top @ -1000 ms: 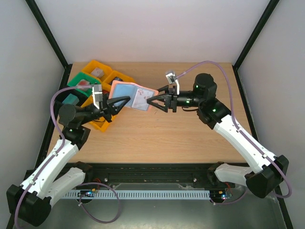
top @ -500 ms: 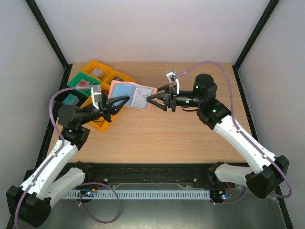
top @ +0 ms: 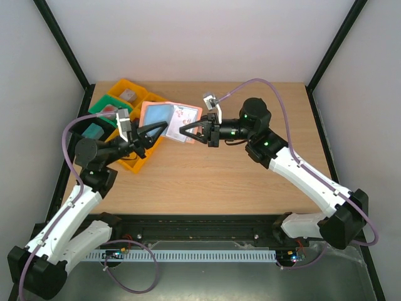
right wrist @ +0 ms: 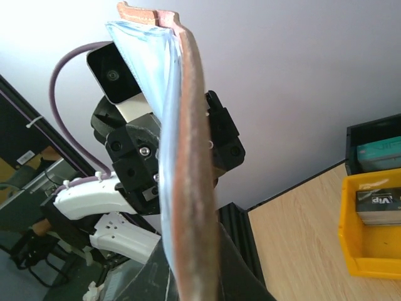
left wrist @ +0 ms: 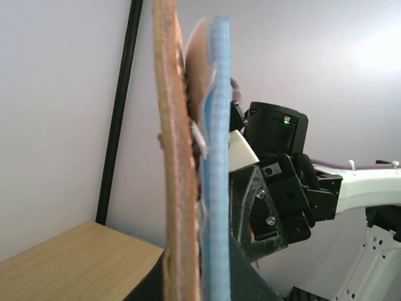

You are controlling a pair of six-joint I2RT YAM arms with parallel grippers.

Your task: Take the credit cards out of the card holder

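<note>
The card holder [top: 170,118] hangs opened out above the table, with a salmon-tan rim. Inside it are a blue-grey face and a white credit card [top: 187,117]. My left gripper [top: 161,129] is shut on its left half. My right gripper [top: 183,131] is shut on its right half, so the two tips face each other. In the left wrist view the holder stands edge-on: a tan leather edge [left wrist: 176,188] beside a blue card edge [left wrist: 217,188], both rising from my left gripper [left wrist: 200,293]. In the right wrist view the brown edge [right wrist: 195,207] and the pale blue layer [right wrist: 152,81] rise from my right gripper [right wrist: 195,290].
Yellow trays [top: 130,87], a green tray [top: 102,106] and other trays with small blocks sit at the table's back left, under and behind the left arm. The right wrist view shows a yellow tray [right wrist: 369,251] and a black one [right wrist: 374,128]. Bare wood [top: 238,175] lies in front.
My right gripper has moved left and shut on the holder's right half; it stood open before. The holder and my left gripper have shifted slightly left.
</note>
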